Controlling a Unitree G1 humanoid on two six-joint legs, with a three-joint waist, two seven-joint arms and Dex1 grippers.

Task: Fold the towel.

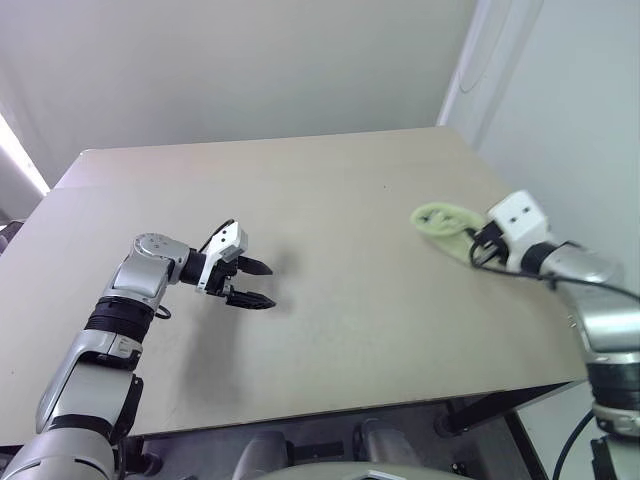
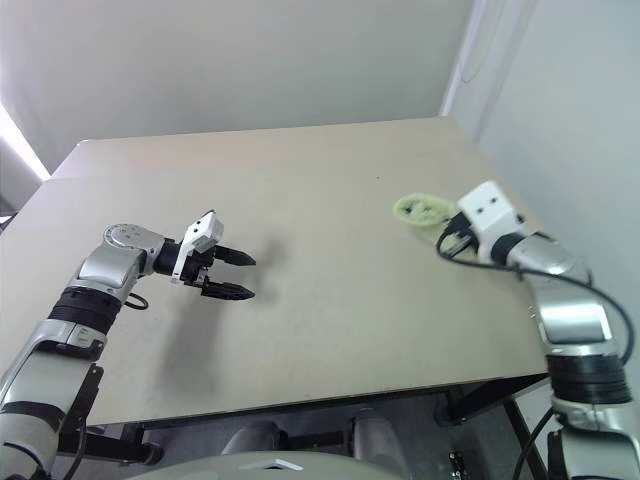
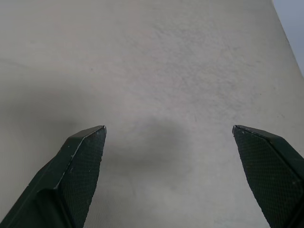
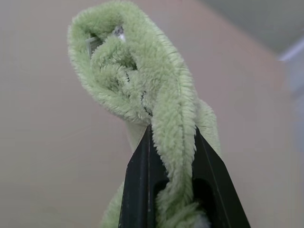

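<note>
The towel [image 1: 444, 222], pale lime-green terry cloth, is bunched into a twisted lump near the table's right edge. My right gripper [image 1: 470, 238] is shut on it; in the right wrist view a fold of the towel [image 4: 156, 95] is pinched between the two black fingers [image 4: 137, 190] and curls up beyond them, with a small white tag near its far end. My left gripper [image 1: 262, 283] hovers open over bare tabletop on the left, well apart from the towel, and its fingertips [image 3: 83, 156] stand wide with nothing between them.
The beige table [image 1: 330, 250] spans the view, its front edge [image 1: 350, 405] close to me and its right edge running just past the towel. A pale wall [image 1: 560, 110] rises close beside the right edge.
</note>
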